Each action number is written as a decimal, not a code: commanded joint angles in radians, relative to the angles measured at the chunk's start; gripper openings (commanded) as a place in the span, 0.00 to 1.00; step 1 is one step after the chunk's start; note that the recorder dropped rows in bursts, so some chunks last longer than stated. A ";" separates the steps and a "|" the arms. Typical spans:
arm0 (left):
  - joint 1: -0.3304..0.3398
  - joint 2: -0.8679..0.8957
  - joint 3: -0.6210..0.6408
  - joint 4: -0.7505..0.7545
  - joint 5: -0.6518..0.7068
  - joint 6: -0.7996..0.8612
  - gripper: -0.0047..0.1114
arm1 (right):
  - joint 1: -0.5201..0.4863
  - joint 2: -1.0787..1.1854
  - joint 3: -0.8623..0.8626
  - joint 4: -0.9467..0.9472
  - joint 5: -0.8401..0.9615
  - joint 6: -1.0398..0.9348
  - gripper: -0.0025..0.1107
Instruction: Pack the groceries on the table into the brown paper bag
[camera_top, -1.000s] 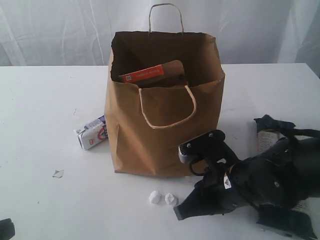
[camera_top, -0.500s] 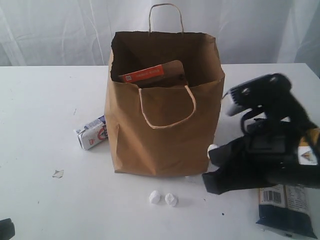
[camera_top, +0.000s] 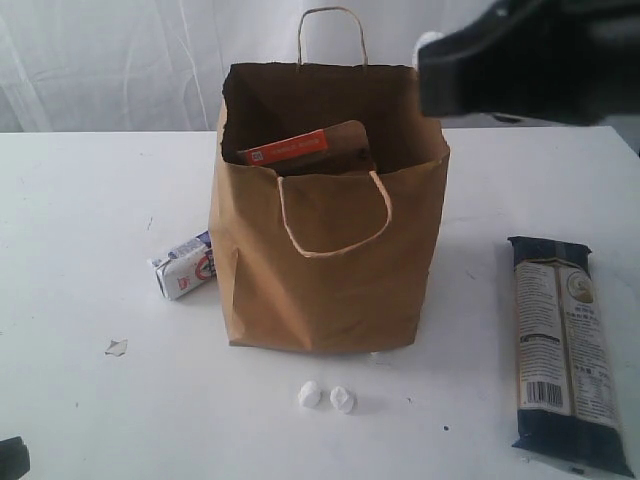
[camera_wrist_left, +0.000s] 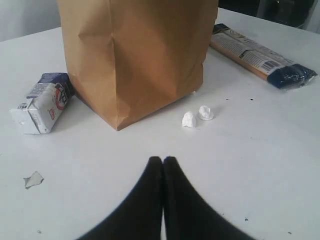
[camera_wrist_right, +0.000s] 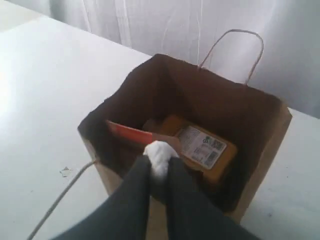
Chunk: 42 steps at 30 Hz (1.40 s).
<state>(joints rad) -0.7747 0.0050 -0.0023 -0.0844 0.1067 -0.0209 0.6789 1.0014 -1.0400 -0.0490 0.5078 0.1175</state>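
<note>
Where my right claw (camera_wrist_right: 159, 169) hangs beside the open mouth of the tall brown kraft paper bag (camera_top: 330, 280), its dark fingers are nearly together, pinching one small white crumpled lump (camera_wrist_right: 160, 151). My left claw (camera_wrist_left: 162, 164) sits low over the white surface (camera_top: 90, 200) on the near side of the bag, tips pressed together, holding nothing.

I count:
- one bag, upright mid-surface, with two twisted loop handles (camera_top: 335, 248)
- inside it, one brown pouch with an orange strip (camera_top: 300, 148) and one brown pouch with a white label (camera_wrist_right: 202, 147)
- one small white-blue carton (camera_top: 184, 266) lying just left of the bag
- one long dark-blue packet (camera_top: 562, 345) flat on the right
- two more white lumps (camera_top: 310, 394) on the surface near the bag's front
</note>
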 joint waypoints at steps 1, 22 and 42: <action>-0.006 -0.005 0.002 -0.004 0.000 0.000 0.04 | -0.005 0.189 -0.157 -0.064 0.097 -0.011 0.02; -0.006 -0.005 0.002 -0.004 0.000 0.000 0.04 | -0.071 0.424 -0.354 -0.163 0.274 -0.010 0.66; -0.006 -0.005 0.002 -0.004 0.000 0.000 0.04 | -0.069 -0.216 0.102 0.022 0.465 -0.073 0.59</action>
<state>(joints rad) -0.7747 0.0050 -0.0023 -0.0844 0.1067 -0.0209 0.6108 0.8488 -1.0211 -0.1227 0.9518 0.1143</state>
